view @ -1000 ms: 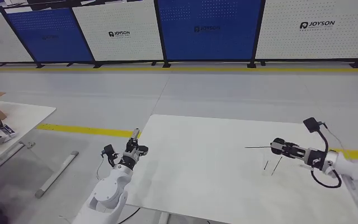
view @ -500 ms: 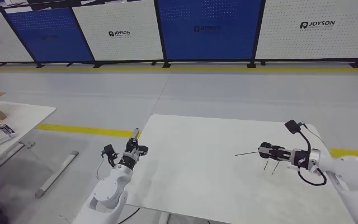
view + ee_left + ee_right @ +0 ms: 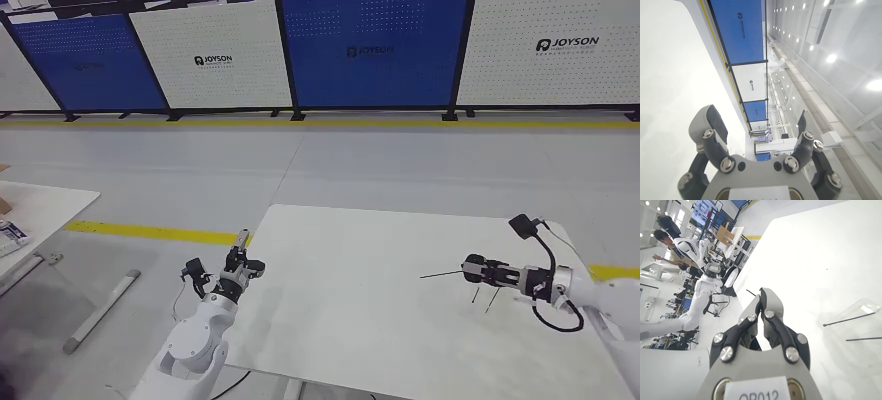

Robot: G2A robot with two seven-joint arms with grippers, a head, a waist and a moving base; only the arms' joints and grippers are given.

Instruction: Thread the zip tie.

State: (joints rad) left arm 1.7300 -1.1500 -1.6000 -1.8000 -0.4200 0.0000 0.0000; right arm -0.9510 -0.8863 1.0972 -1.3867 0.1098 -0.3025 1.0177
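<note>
Here the right pincer (image 3: 760,295) is clamped flat on a thin black plastic zip tie (image 3: 751,292), with its jaws pressed together and a short length of strap poking out past the tips. In the top view this pincer (image 3: 470,268) sits at the right of the frame. The held tie (image 3: 440,273) runs out from it almost level toward the left, its free end hanging above the white worktop (image 3: 360,300).

That long axis points roughly at the left pincer (image 3: 242,240), which stands at the lower left of the frame by the worktop's left edge, well apart from the strap. Its own wrist view shows the left pincer (image 3: 759,118) with jaws spread wide and nothing between them. I judge that the right arm is much the nearer and that the left must cross most of the worktop to meet the free end.

Just beside the right pincer, two loose black zip ties (image 3: 476,294) lie on the worktop, one (image 3: 849,319) partly on a clear plastic wrapper (image 3: 865,307).

Which end is gripped, head or tail, is too small to tell, and the clamped part is hidden between the jaws.
</note>
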